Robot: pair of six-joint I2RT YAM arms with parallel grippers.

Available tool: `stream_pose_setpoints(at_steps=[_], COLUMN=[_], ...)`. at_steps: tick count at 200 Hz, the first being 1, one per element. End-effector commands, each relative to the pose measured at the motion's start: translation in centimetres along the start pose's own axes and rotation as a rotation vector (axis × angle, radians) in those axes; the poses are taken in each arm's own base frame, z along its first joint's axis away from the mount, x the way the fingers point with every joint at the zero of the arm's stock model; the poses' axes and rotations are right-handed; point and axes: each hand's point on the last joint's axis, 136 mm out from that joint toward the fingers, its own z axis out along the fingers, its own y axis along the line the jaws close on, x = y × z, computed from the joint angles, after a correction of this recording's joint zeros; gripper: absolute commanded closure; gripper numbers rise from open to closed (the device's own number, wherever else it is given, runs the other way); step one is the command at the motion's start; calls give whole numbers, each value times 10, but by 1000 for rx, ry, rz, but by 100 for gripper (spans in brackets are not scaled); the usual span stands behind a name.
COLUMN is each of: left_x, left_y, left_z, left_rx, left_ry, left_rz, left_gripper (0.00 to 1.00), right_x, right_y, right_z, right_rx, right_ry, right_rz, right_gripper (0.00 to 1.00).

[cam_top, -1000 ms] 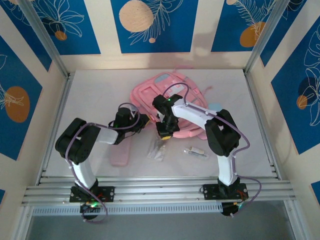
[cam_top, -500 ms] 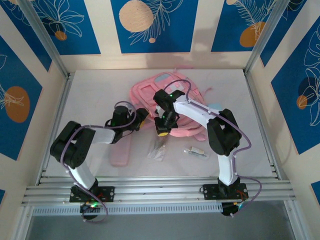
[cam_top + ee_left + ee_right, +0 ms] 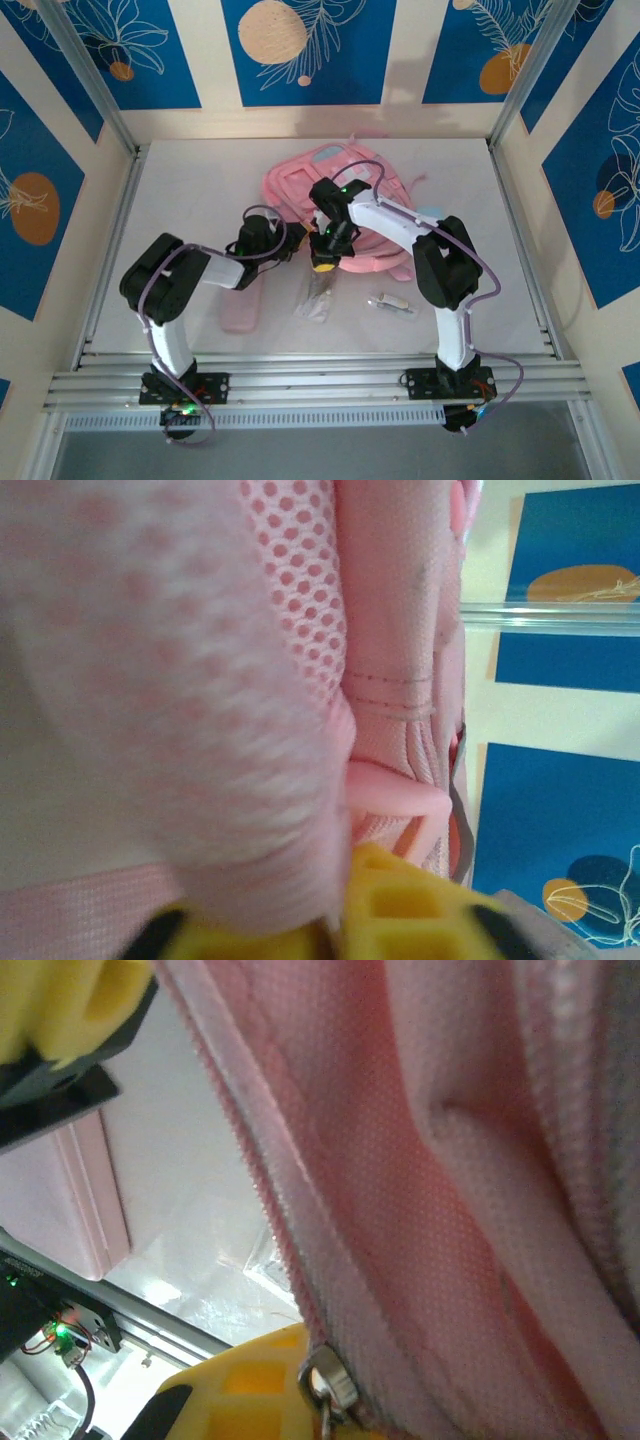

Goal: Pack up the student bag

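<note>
The student bag [image 3: 345,205], a soft pink backpack, lies mid-table. At its left edge my left gripper [image 3: 291,243] is shut on pink mesh fabric [image 3: 300,610]; one yellow finger [image 3: 410,910] shows under the bunched cloth. My right gripper [image 3: 322,262] is at the bag's near edge, shut on the zip's pull. The metal zip slider [image 3: 330,1385] sits against a yellow finger [image 3: 240,1390], with the pink zip tape [image 3: 300,1210] running up from it. In the right wrist view the left gripper's yellow finger [image 3: 70,1000] is at the top left.
A flat pink pencil case [image 3: 242,300] lies left of centre near the front. A clear plastic packet [image 3: 315,298] and a small white item [image 3: 392,302] lie on the white table [image 3: 200,190] in front of the bag. Metal rails [image 3: 320,382] line the near edge.
My left gripper opened and shut again on the bag's left edge, its arm dipping back and returning. The bag's raised flap settled flatter. The right gripper barely moved.
</note>
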Motion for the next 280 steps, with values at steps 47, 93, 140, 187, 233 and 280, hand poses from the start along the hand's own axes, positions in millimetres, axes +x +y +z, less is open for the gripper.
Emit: stream_pose_setpoints(at_steps=[47, 93, 140, 187, 233, 280], left_x=[3, -1, -20, -53, -60, -53], left_y=[0, 9, 24, 22, 14, 1], left_z=[4, 3, -1, -15, -13, -9], left_rx=[38, 67, 49, 17, 31, 56], left_ry=[-45, -79, -155, -248, -263, -238], left_rz=[61, 69, 73, 122, 134, 138], left_gripper=[100, 100, 100, 100, 100, 100], right_x=[27, 21, 36, 69, 83, 66], right_y=[-36, -48, -62, -73, -77, -50], right_z=[-24, -31, -27, -29, -31, -23], right_rx=[242, 303, 303, 251, 239, 176], right_ry=[36, 128, 156, 155, 152, 92], right_rz=[199, 265, 305, 361, 374, 314], right_gripper=[100, 100, 100, 100, 100, 100])
